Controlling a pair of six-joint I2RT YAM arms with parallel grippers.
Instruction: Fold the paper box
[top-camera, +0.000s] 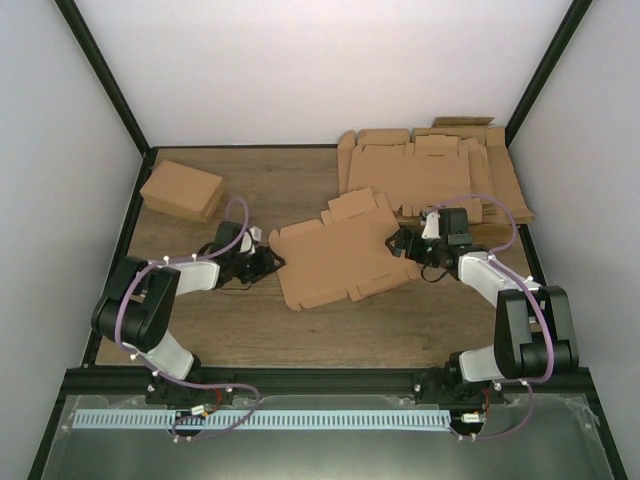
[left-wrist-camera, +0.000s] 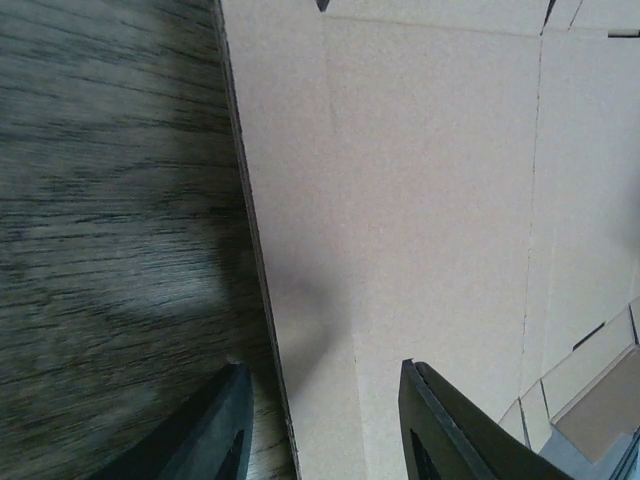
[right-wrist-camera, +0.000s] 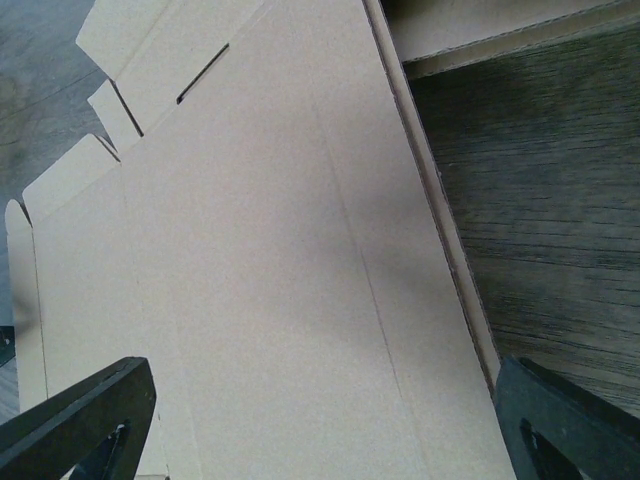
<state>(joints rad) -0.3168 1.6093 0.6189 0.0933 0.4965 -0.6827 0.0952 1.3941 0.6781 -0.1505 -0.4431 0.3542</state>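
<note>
The paper box (top-camera: 335, 255) is a flat brown die-cut sheet with flaps and tabs, lying on the wooden table mid-scene. My left gripper (top-camera: 266, 263) is at its left edge. In the left wrist view the gripper (left-wrist-camera: 325, 405) is open, one finger (left-wrist-camera: 215, 435) over the wood and the other over the sheet (left-wrist-camera: 430, 180), straddling its edge. My right gripper (top-camera: 400, 243) is at the sheet's right edge. In the right wrist view it (right-wrist-camera: 325, 410) is wide open over the sheet (right-wrist-camera: 250, 250), the right finger (right-wrist-camera: 570, 425) just past the edge.
A folded brown box (top-camera: 182, 190) stands at the far left of the table. A thick pile of flat cardboard blanks (top-camera: 440, 165) lies at the back right, just behind the right gripper; its corner shows in the right wrist view (right-wrist-camera: 480, 30). Black frame posts line the sides.
</note>
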